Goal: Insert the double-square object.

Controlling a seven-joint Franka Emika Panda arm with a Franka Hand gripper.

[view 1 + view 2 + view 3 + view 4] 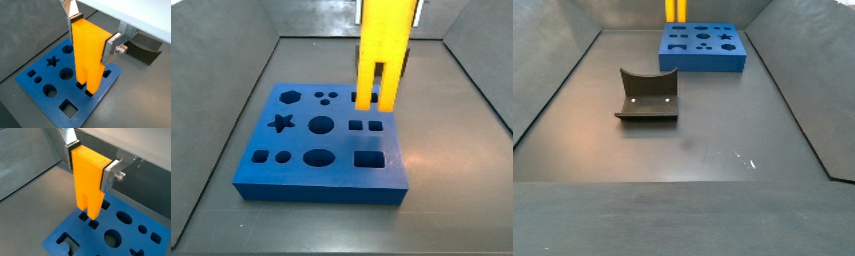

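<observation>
Yellow double-square object [90,52] hangs upright (prongs down) in the gripper [93,31].

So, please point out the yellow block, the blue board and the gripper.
yellow block [385,40]: side view, on its solid upper part.
blue board [325,187]: side view, on its front wall.
gripper [93,31]: wrist view, midway between its fingertips, shut on the yellow block.

No readable text, label, brand, number or sign anywhere: none on the double-square object [90,52] gripped in the tool [92,31] above the blue board [305,175], none on the fixture [647,96] or grey tabletop [714,140].
</observation>
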